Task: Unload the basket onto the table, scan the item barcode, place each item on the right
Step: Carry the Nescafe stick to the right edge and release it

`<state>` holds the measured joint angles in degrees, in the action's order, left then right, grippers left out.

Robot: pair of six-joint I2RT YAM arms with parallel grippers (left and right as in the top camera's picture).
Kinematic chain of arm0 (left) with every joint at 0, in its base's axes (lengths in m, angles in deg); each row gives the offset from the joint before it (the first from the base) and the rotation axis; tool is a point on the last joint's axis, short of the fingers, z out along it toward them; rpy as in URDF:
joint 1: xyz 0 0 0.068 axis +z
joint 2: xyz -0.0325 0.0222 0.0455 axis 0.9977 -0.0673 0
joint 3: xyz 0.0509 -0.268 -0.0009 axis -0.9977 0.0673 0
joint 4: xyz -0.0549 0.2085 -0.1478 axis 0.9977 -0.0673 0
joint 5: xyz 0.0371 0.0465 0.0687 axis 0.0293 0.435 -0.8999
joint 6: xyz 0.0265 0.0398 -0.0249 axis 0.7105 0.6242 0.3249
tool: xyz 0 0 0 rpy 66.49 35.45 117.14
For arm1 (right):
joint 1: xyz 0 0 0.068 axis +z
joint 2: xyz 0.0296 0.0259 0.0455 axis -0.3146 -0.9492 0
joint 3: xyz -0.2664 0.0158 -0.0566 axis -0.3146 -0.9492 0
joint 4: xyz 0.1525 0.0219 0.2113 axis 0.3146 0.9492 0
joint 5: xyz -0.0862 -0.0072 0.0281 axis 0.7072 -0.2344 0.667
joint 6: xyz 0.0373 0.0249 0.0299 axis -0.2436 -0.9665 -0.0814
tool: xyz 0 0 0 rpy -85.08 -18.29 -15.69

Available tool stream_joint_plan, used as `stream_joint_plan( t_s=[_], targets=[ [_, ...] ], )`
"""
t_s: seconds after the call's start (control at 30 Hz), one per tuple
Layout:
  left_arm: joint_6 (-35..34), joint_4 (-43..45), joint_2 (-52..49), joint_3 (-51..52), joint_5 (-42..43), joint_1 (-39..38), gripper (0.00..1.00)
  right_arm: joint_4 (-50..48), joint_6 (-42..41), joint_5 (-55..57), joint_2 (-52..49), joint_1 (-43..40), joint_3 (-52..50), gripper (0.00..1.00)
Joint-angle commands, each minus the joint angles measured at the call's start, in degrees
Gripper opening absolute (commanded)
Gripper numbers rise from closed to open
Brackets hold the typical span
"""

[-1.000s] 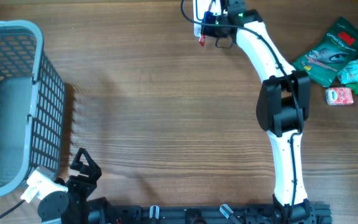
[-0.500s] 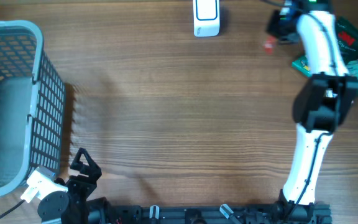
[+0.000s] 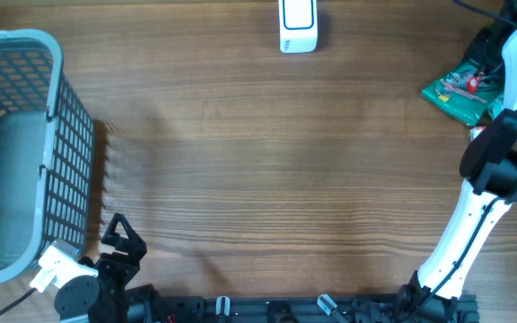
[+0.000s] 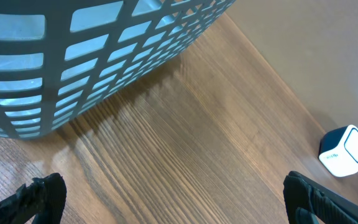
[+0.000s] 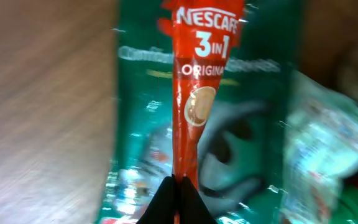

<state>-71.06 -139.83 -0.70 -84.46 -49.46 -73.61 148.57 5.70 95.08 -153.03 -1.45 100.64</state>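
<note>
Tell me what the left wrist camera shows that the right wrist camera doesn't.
Only the left wrist view: the blue-grey plastic lattice basket, a small white rounded box with a blue edge at the right of the frame, and the left gripper with jaws wide open, holding nothing. Only the right wrist view: a red Nescafe 3 in 1 stick sachet pinched in the shut right gripper, over a green printed foil pouch. Both: the brown wood-grain table.

Glossy plastic sachet (image 5: 194, 93), matt wood table (image 3: 240, 135).
</note>
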Motion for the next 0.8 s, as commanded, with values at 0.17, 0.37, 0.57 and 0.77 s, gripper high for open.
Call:
stream_joint_plan(
  t_s=[0.17, 0.37, 0.57, 0.77],
  targets=[
    [-0.3, 0.0, 0.1, 0.1, -0.7, 0.1, 1.0, 6.2, -7.1, 5.6, 1.4, -4.2, -0.5, 0.05],
    [-0.3, 0.0, 0.1, 0.1, -0.7, 0.1, 1.0, 9.0, -7.6, 5.4, 7.5, -5.8, -0.5, 0.05],
    [-0.3, 0.0, 0.1, 0.1, -0.7, 0.1, 1.0, 12.3, -10.1, 8.6, 16.2, -5.8, -0.5, 0.05],
    [-0.3, 0.0, 0.1, 0.1, -0.7, 0.1, 1.0, 19.4, -19.7, 17.4, 19.5, -6.6, -0.5, 0.05]
  ],
)
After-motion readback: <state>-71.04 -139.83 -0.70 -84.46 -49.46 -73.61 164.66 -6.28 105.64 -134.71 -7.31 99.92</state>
